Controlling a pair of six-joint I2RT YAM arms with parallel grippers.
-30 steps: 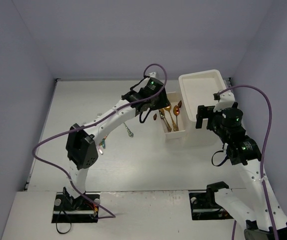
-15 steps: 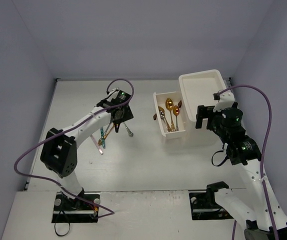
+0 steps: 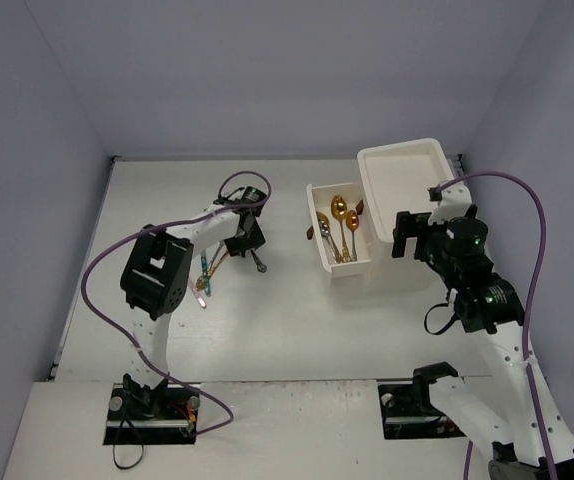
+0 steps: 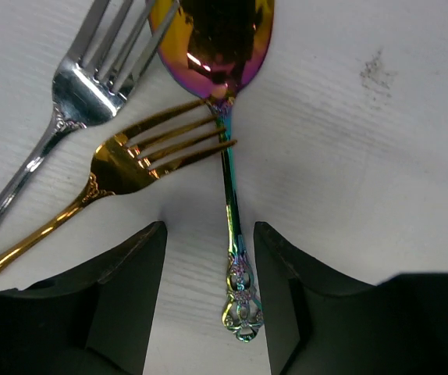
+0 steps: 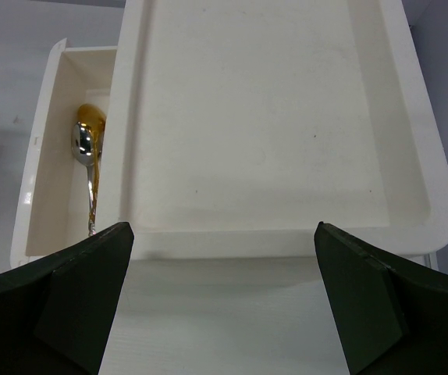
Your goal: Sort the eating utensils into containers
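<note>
Cutlery (image 3: 207, 272) first: where does it lie, and on what?

Part of it lies loose on a white table (image 3: 297, 320) with a fine grain, shut in by pale lilac walls (image 3: 217, 80) on three sides. The rest is in a narrow drawer (image 3: 313, 212) further right. Close up, the tabletop shows a small dark smudge (image 4: 376, 70).

What do the loose pieces look like?

A rainbow spoon (image 4: 225, 156) has a bowl shading from gold to purple and a teal, ornate handle. A gold fork (image 4: 130, 160) lies just left of it, its tines touching the spoon's neck. A silver fork (image 4: 76, 86) lies beside the gold one, further left. Both forks have scrollwork where the tines meet the handle.

And in the drawer?

Gold spoons (image 3: 339, 212) lie lengthwise, and the right wrist view shows a silver spoon (image 5: 83, 144) beside one of them. A small brown handle (image 3: 310, 232) sticks out from the drawer's left side. A wide drawer (image 3: 407, 175), shallow and white, stands against its right side.

How do the grippers stand?

The left gripper (image 4: 208, 234) is low over the loose pile, fingers (image 4: 142, 266) apart on either side of the rainbow spoon's handle, not touching it. The right gripper (image 5: 222, 230) hangs over the wide drawer's near edge, spread wide and holding nothing. Purple cables (image 3: 537, 230) loop off both arms.
</note>
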